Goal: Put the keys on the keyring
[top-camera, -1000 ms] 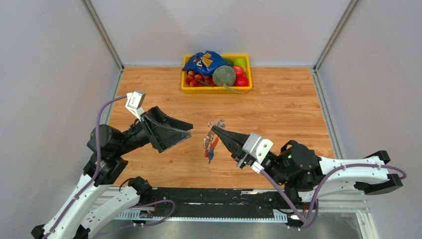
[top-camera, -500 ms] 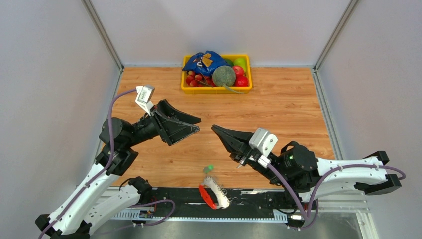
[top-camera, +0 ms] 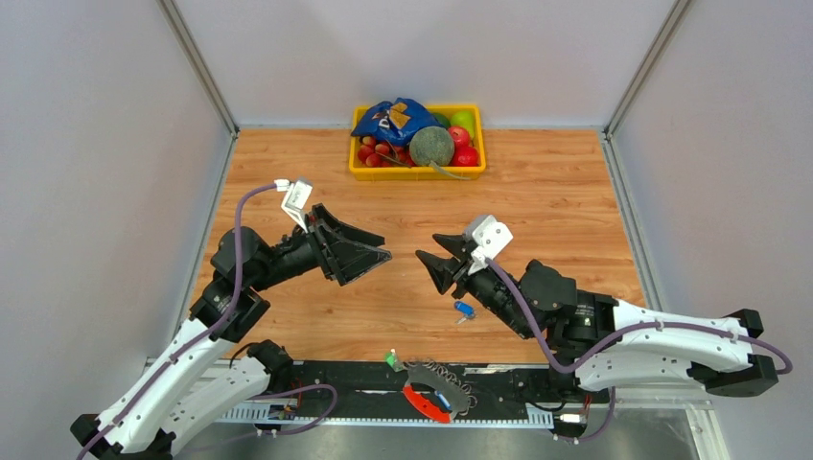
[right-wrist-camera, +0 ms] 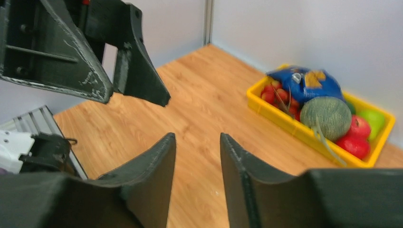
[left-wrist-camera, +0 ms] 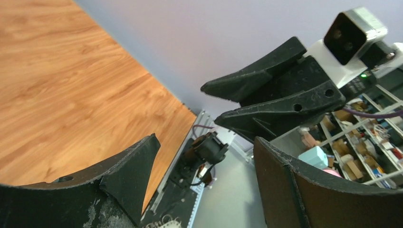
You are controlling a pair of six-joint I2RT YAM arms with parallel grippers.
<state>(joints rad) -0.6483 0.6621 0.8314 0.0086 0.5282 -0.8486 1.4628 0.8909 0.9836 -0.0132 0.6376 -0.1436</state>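
Well apart from the right gripper (top-camera: 429, 269), keyring (top-camera: 433, 387) lies on base rail (top-camera: 336, 378).

No writing was legible; the blue bag (top-camera: 391, 119) in the yellow tray (top-camera: 383, 174), far beyond the right claw (top-camera: 429, 272), carried only a blurred yellow mark.

Robotics lab: grey panel walls (top-camera: 96, 144), parts-cluttered shelving (left-wrist-camera: 363, 142).

A yellow tray (top-camera: 417, 175) is sitting on the wooden table (top-camera: 546, 206). Inside the tray, a blue bag (top-camera: 393, 119) is lying at the rear left. A netted melon (top-camera: 432, 146) is resting at its middle, with red fruits (top-camera: 465, 156) and a green fruit (top-camera: 463, 120) crowding its right end. A small green tag (top-camera: 391, 359) is lying well in front of the tray.
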